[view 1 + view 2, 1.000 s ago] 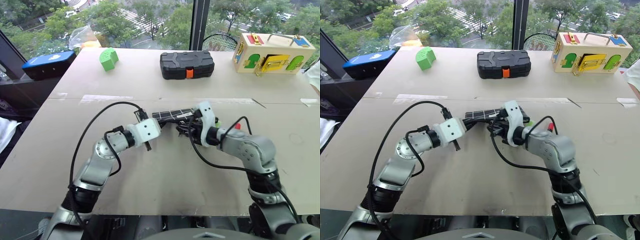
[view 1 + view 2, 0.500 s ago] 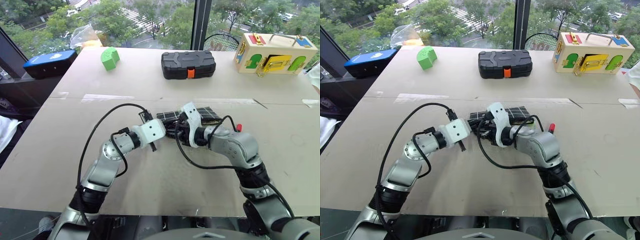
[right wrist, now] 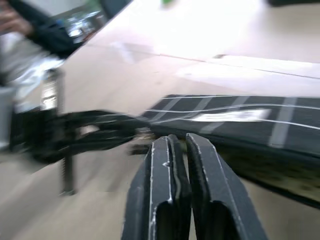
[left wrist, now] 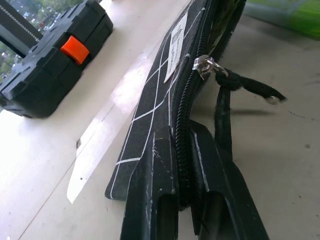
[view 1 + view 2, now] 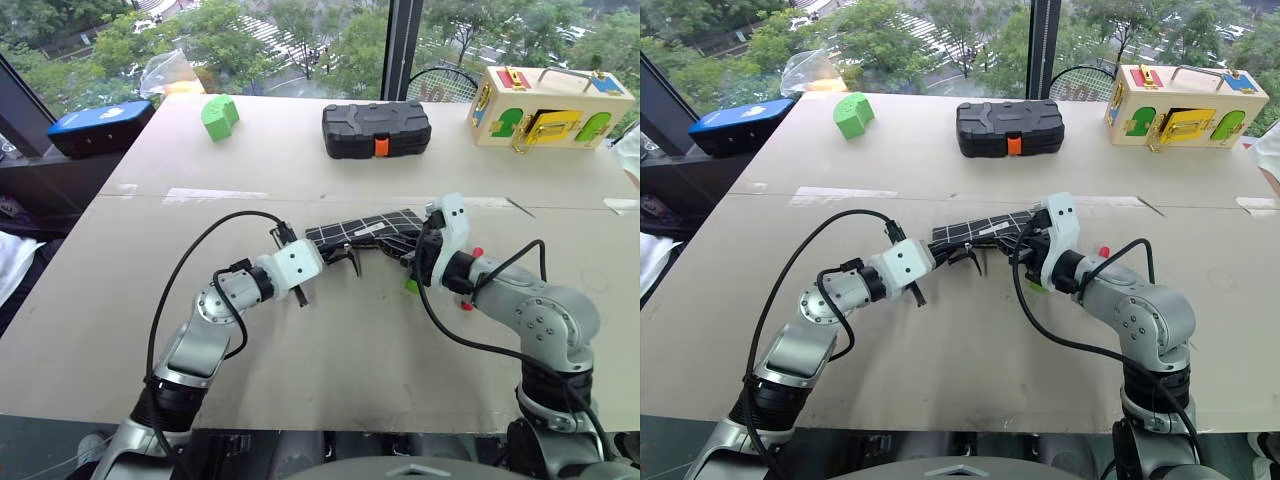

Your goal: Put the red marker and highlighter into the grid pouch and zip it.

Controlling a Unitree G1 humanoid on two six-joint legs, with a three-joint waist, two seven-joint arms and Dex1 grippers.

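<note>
Roughly at the middle of the pale beige table [image 5: 300,380], the flat black fabric grid pouch with white grid lines [image 5: 365,230] is lifted off the surface between the two arms. The left pincer [image 4: 185,200] is closed tight on the pouch's near end, its two black fingers pinching the fabric right along the zipper. In the left wrist view a small white label [image 4: 175,47] with fine dark print lies on the pouch's face; the print is too small to read. The metal zipper slider [image 4: 204,65] sits partway along the teeth, with a black cord pull [image 4: 240,87] hanging from it.

The right pincer [image 3: 179,165] has its fingers pressed together with nothing between them, just beside the pouch's zipper edge. Below the right wrist a bit of the chunky light-green highlighter [image 5: 411,285] shows on the table, and the red end of the slim red marker [image 5: 478,251] peeks out beside the right forearm; both lie outside the pouch.

Farther back stand a black hard plastic case with an orange latch [image 5: 376,128], a solid green arched block [image 5: 217,116] and a wooden latch box with coloured doors [image 5: 548,106]; no writing on them is legible.
</note>
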